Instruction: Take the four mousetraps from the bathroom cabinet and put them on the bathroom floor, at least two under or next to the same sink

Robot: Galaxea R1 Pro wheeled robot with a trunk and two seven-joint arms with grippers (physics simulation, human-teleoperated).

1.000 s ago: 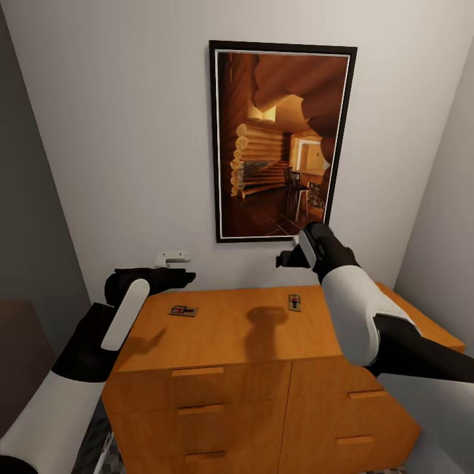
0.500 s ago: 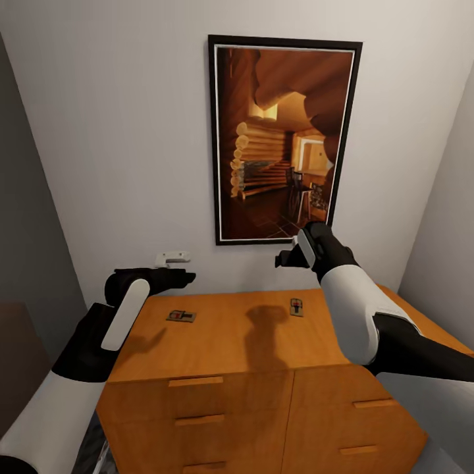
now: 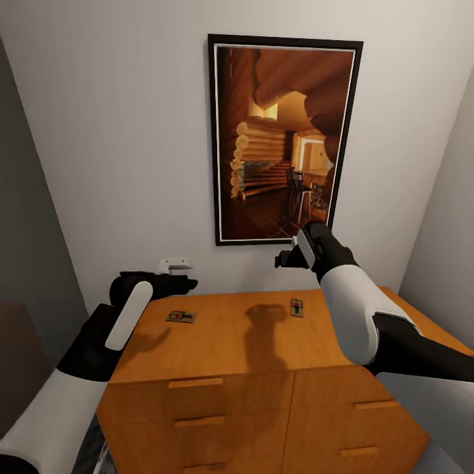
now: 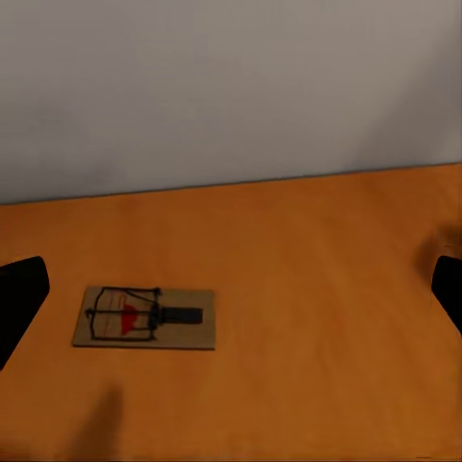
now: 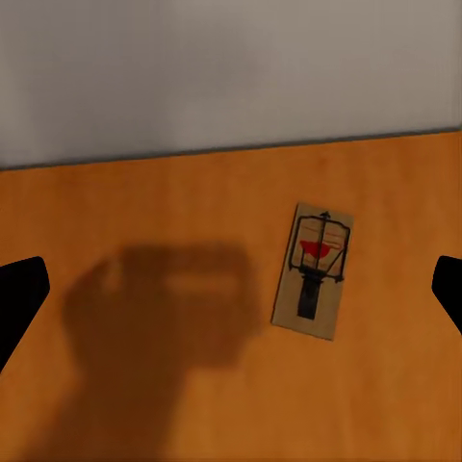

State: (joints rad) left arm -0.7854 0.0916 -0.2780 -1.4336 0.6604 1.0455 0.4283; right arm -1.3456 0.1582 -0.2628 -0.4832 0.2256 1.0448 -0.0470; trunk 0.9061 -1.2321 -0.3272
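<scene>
Two mousetraps lie flat on the top of the orange-brown cabinet point(image 3: 230, 342). One mousetrap point(image 3: 181, 316) is at the left rear, the other mousetrap point(image 3: 297, 307) at the right rear. My left gripper point(image 3: 189, 284) hovers open above and just behind the left trap. In the left wrist view that trap point(image 4: 144, 318) lies between the wide-apart fingertips point(image 4: 19, 298), nearer one of them. My right gripper point(image 3: 283, 259) hangs open well above the right trap, which the right wrist view shows as a tan board point(image 5: 313, 271) with dark wire and a red patch.
A framed picture point(image 3: 283, 138) of a log interior hangs on the pale wall behind the cabinet. A small white piece just behind my left gripper is part of the gripper. Drawer fronts with bar handles point(image 3: 195, 382) face me. Grey walls close in on both sides.
The view shifted a little early on. Since then my left gripper has dropped slightly toward the left trap. The right arm and both traps have stayed put.
</scene>
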